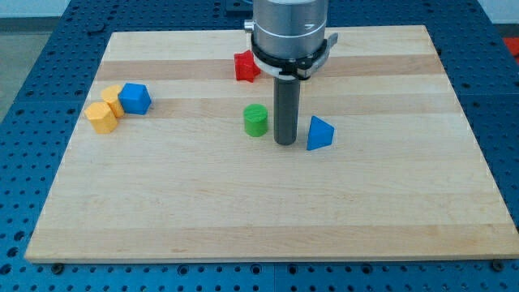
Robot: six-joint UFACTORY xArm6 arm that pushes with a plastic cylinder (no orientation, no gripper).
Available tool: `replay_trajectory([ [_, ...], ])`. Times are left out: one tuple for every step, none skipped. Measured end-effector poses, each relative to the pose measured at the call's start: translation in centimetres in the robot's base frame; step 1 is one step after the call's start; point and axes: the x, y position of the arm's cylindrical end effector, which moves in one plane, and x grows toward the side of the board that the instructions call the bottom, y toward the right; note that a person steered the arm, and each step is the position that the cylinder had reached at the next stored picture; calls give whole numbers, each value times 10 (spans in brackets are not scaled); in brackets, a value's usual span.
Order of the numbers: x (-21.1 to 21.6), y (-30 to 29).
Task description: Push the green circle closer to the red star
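Observation:
The green circle [256, 119] stands near the board's middle. The red star [246, 66] lies above it toward the view's top, partly next to the arm's grey body. My tip [285, 142] rests on the board just right of the green circle and slightly below it, with a small gap between them. The tip stands between the green circle and a blue triangle.
A blue triangle [319, 134] sits just right of the tip. At the view's left a blue cube [135, 98] touches two yellow blocks [105, 112]. The wooden board [268, 219] lies on a blue perforated table.

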Motion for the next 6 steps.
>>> replay_trajectory([
  [0, -14],
  [-13, -30],
  [-43, -35],
  [-67, -38],
  [-57, -38],
  [-20, -46],
])
